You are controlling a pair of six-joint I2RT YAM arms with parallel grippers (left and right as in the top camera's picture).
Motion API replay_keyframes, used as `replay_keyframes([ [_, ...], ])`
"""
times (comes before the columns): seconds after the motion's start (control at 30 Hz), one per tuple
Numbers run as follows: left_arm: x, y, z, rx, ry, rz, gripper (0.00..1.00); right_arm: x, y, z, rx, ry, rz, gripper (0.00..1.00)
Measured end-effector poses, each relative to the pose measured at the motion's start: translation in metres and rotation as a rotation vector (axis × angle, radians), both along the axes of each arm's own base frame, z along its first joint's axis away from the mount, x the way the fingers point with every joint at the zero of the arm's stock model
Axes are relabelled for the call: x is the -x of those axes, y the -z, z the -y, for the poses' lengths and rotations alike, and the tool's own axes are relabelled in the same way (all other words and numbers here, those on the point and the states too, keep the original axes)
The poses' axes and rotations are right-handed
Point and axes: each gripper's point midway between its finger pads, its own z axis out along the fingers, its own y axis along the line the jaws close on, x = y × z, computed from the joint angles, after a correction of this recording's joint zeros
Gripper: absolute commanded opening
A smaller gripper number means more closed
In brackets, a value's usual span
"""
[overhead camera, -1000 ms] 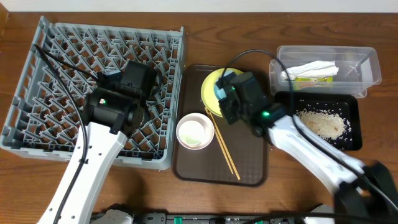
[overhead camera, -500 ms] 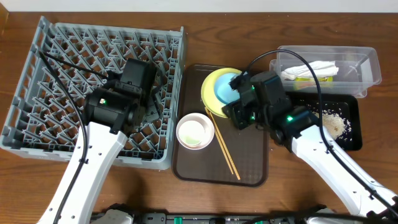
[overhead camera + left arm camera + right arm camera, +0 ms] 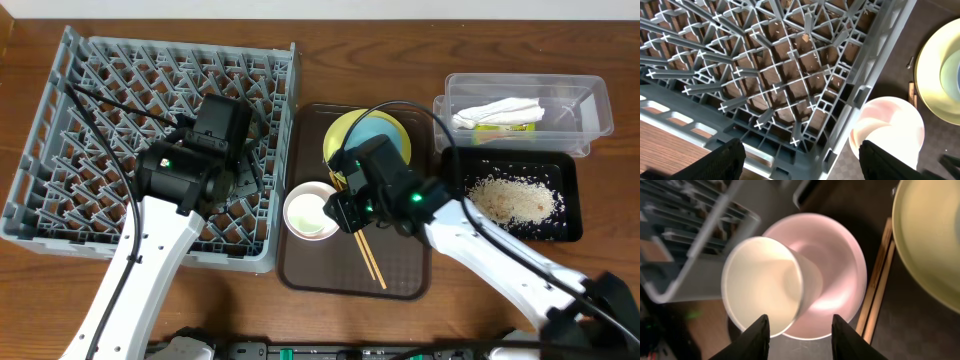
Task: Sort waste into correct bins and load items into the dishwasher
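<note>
Nesting in white bowl [image 3: 840, 275], white cup [image 3: 764, 285]

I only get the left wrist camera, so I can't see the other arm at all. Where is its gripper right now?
Observer: The right gripper hangs open over the round white bowl on the dark brown serving tray.
Operator: Is anything inside that bowl?
Observer: Yes, a small white cup sits inside it.
Operator: Is there rice anywhere?
Observer: Loose white rice grains lie in the shallow black rectangular tray at the far right of the table.
</note>
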Motion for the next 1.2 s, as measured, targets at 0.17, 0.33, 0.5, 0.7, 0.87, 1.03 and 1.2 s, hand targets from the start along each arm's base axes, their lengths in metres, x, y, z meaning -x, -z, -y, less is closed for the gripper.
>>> replay_keyframes([
  [0.17,0.000,0.000,0.000,0.000,0.000,0.000,0.76,-0.003,0.019,-0.001,0.025,0.025,-0.037,0.29],
  [0.33,0.000,0.000,0.000,0.000,0.000,0.000,0.76,-0.006,0.030,-0.002,0.034,0.039,-0.056,0.24],
  [0.5,0.000,0.000,0.000,0.000,0.000,0.000,0.76,-0.005,0.040,-0.001,0.052,0.047,-0.080,0.14],
  [0.7,0.000,0.000,0.000,0.000,0.000,0.000,0.76,-0.009,0.040,-0.001,0.050,0.072,-0.077,0.01],
  [0.87,0.000,0.000,0.002,0.010,0.003,-0.002,0.76,-0.016,0.039,0.005,0.045,0.107,-0.079,0.01],
  [1.03,-0.005,-0.001,0.018,0.095,0.030,0.013,0.76,-0.043,0.002,0.029,-0.029,0.201,-0.012,0.01],
  [1.2,-0.018,-0.009,0.053,0.270,0.108,0.059,0.75,-0.075,-0.076,0.065,-0.196,0.297,0.130,0.01],
])
